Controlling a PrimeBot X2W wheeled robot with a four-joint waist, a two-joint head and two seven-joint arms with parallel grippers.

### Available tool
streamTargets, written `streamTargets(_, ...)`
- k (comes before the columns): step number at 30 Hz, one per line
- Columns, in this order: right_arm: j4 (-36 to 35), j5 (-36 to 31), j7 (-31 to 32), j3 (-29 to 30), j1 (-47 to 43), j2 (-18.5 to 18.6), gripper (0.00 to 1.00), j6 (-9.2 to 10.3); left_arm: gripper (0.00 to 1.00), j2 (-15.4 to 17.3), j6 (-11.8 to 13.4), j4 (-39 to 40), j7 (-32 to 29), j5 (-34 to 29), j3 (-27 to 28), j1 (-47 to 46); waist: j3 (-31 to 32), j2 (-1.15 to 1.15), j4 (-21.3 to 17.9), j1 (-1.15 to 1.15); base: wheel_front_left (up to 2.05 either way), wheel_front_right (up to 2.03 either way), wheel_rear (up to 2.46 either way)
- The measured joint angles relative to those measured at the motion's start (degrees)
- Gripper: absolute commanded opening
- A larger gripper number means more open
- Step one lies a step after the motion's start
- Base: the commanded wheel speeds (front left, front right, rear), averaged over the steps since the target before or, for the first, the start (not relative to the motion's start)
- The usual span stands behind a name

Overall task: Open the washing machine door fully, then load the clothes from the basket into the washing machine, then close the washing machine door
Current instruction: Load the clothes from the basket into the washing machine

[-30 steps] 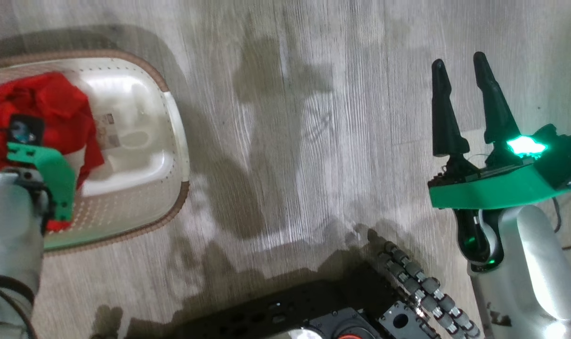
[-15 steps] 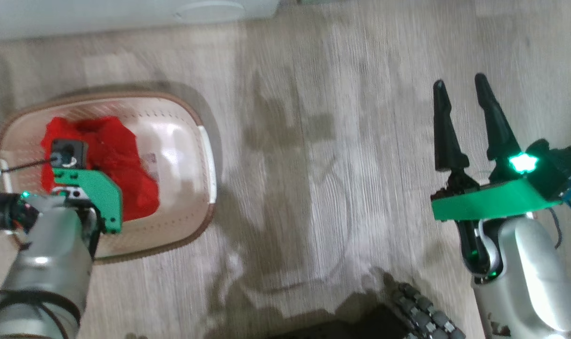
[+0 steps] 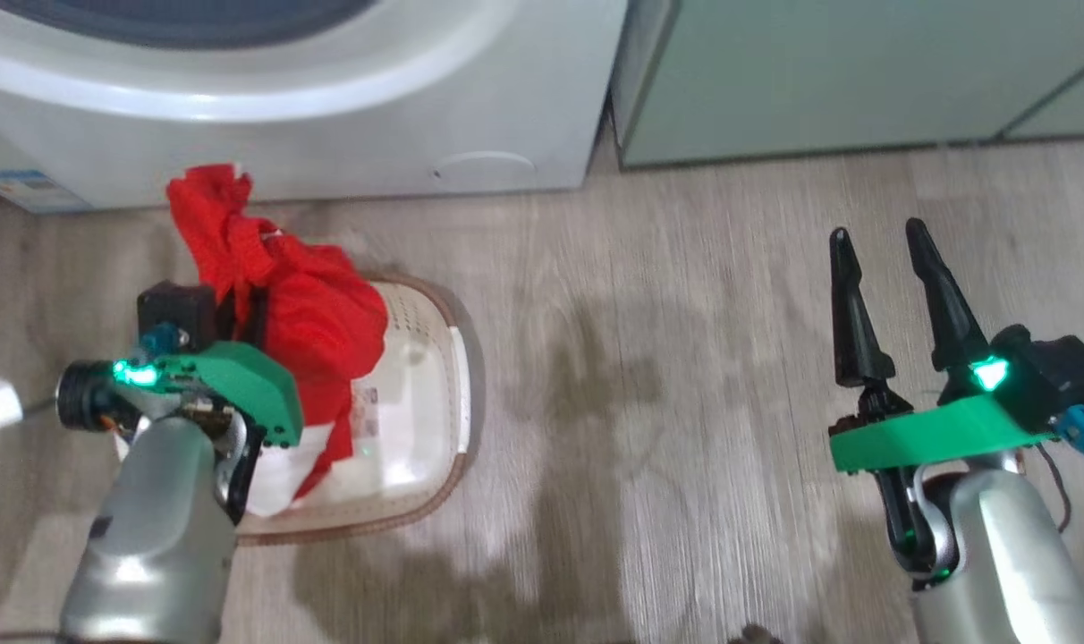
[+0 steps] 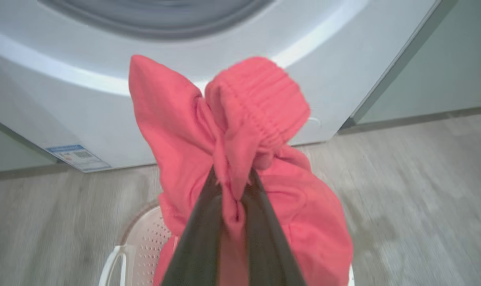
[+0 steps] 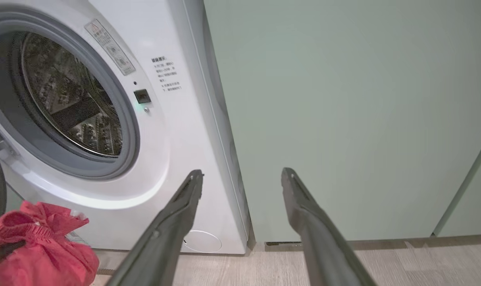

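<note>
Left wrist view: left gripper clamped on a thin pinch of the red clothes, held above the basket low before the washing machine; loose bulk may snag the door seal or slip out, right gripper spread empty

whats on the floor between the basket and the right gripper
Nothing: in the head view the stretch between the basket and the right gripper is bare wood-look floor, crossed by shadows.

The grey wood-look floor carries the basket. At the floor's far edge stand the washing machine and pale green cabinets, side by side.
</note>
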State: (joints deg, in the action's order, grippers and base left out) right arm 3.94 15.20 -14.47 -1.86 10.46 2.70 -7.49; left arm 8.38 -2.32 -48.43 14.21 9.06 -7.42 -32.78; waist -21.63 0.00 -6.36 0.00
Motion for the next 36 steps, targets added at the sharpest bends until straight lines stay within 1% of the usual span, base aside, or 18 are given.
streamTargets(3, 0.0, -0.2, 0.0, 0.9, -0.7, 0.0, 1.0, 0.0, 0.0, -0.4, -0.3, 8.7, 0.0, 0.0, 1.0, 5.2, 2.6, 0.0, 0.9, 0.0, 0.0, 0.0, 0.0)
streamTargets(7, 0.0, -0.7, 0.0, 2.1, -1.3, 0.0, 1.0, 0.0, 0.0, -1.3, -0.6, 18.2, 0.0, 0.0, 2.9, 11.6, 5.7, 0.0, 2.0, 0.0, 0.0, 0.0, 0.0)
streamTargets(14, 0.4, -1.2, 0.0, 3.0, -4.2, 0.0, 1.0, 0.0, 0.0, -3.4, -1.6, 29.6, 0.0, -0.1, 5.0, 18.6, 10.4, 0.0, 3.0, 0.0, 0.0, 0.0, 0.0)
streamTargets(19, 0.5, -1.2, 0.0, 3.1, -5.8, 0.0, 1.0, 0.0, 0.0, -4.3, -2.6, 35.1, 0.0, -1.1, 5.2, 23.8, 13.3, 0.0, 3.4, 0.0, 0.0, 0.0, 0.0)
streamTargets(27, 0.7, -1.2, 0.0, 3.2, -8.7, 0.0, 1.0, 0.0, 0.0, -5.3, -2.5, 43.1, 0.1, -0.6, 5.2, 30.4, 16.7, 0.0, 3.4, 0.0, 0.0, 0.0, 0.0)
streamTargets(36, 0.7, -1.7, 0.0, 3.1, -9.5, 0.0, 1.0, 0.0, 0.0, -5.4, -2.0, 45.8, 0.1, -0.5, 3.4, 32.8, 17.9, 0.0, 3.2, 0.0, 0.0, 0.0, 0.0)
